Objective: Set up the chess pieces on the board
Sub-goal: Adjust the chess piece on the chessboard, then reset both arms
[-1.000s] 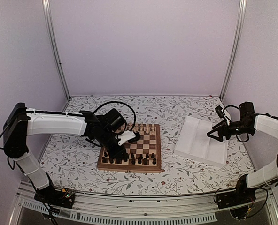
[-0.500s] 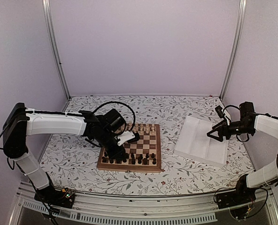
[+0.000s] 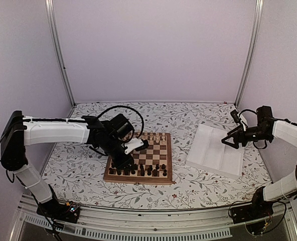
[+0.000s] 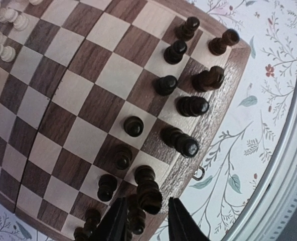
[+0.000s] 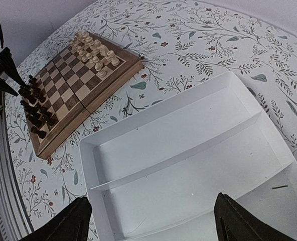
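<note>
Left end effector [image 4: 147, 202], jaws narrowly parted, straddles a dark chess piece [image 4: 144, 176] on the board [image 4: 78, 100], apparently seating it; right end effector [image 5: 151, 198] stands wide, empty.

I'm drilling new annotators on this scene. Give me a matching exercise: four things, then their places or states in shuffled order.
1 dark chess pieces
2 pale chess pieces
3 white tray
4 right tool

A open, above the tray
B far rows of the board
C right of the board
D near rows of the board

Pairs: 1-D, 2-B, 3-C, 4-A
</note>
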{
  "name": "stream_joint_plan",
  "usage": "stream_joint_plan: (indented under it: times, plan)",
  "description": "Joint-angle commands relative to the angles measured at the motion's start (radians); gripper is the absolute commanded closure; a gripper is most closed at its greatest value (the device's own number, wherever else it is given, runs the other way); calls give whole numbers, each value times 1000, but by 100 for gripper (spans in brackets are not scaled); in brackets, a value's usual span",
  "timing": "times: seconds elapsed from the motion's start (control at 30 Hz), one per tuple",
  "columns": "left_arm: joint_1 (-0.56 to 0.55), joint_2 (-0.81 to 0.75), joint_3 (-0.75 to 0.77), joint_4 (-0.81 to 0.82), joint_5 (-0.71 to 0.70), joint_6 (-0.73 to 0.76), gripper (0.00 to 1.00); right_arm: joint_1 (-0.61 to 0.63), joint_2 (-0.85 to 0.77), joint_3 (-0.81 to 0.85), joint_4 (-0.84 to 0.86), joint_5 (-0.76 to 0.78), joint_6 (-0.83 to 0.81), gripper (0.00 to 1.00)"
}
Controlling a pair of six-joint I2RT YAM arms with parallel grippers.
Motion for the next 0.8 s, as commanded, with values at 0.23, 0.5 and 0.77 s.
stream_joint_plan:
  times: [0.23, 0.5, 0.77]
  plan:
    - [53, -161, 164, -11, -183, 17, 61, -2, 46, 419, -148, 71, 94, 1]
    - [212, -328, 124, 270, -329, -1, 52, -3, -44, 448, 165, 357, 356, 1]
    - [297, -390, 55, 512, -366, -54, 37, -2, -99, 377, 263, 281, 450, 1]
